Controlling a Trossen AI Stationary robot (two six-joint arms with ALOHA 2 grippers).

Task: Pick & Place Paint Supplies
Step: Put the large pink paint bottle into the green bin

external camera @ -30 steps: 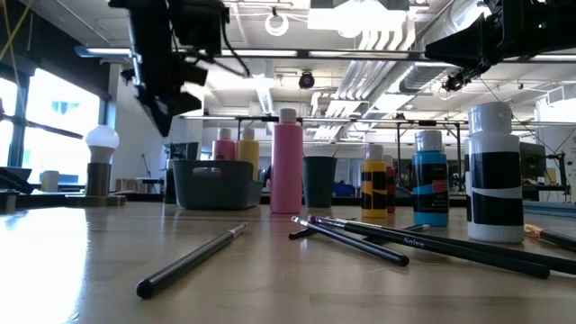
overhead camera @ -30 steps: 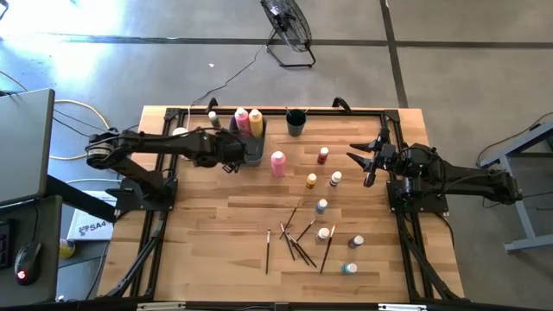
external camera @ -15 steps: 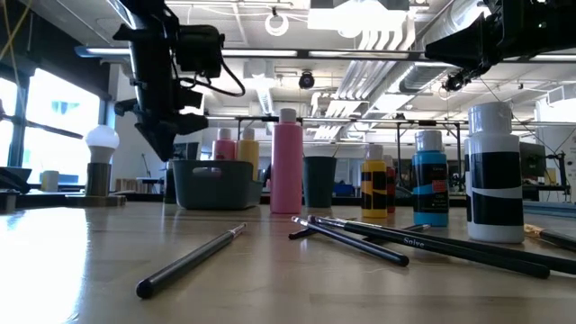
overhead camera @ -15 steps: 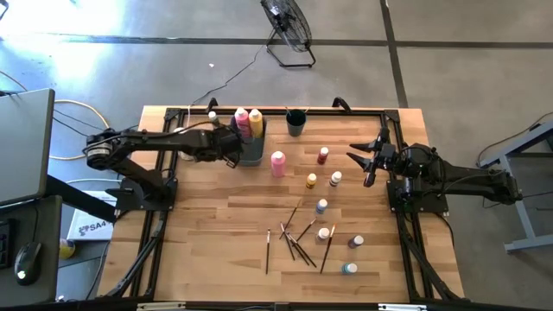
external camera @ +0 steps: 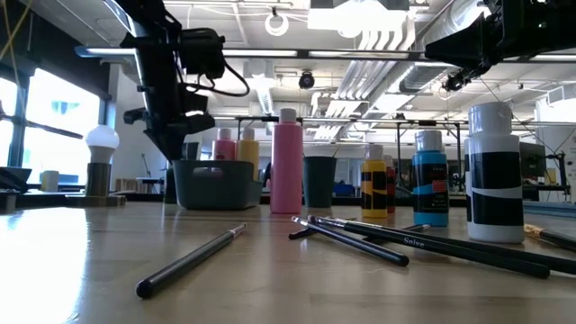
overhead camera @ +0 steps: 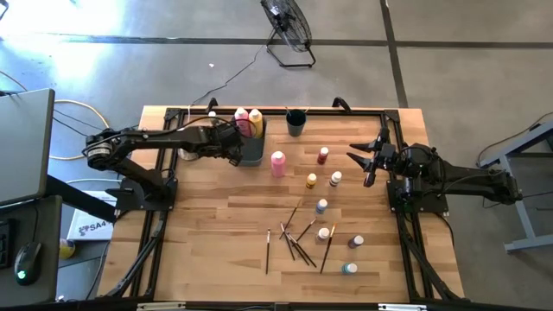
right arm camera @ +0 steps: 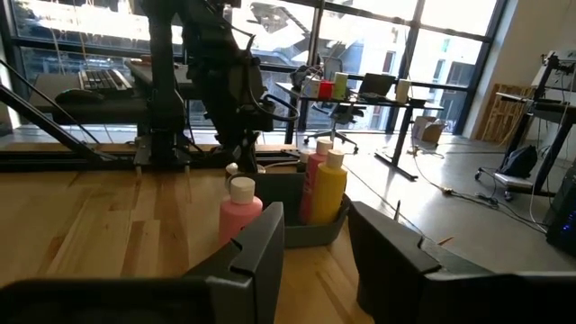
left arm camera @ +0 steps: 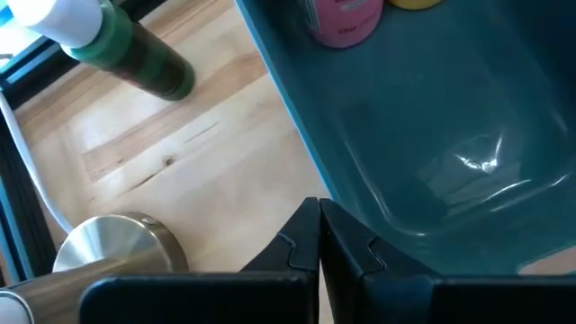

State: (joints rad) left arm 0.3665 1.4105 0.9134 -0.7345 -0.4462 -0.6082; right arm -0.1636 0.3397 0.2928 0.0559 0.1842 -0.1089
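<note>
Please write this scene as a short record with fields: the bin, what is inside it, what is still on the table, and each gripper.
bin: dark bin at the table's far side
inside: pink squeeze bottle and yellow squeeze bottle
outside: second pink bottle upright beside the bin; small paint bottles and paintbrushes spread on the table
left gripper: shut, empty, over the bin's edge
right gripper: open, empty, raised at the table's right side

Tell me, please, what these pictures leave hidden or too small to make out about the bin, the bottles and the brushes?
- Grey bin: in the low view its wall hides the contents below the two bottle tops.
- Left gripper: in the high view, the arm covers its fingers.
- Small paint bottles: labels too small in the high view.
- Paintbrushes: overlapping and too thin there to count surely.
</note>
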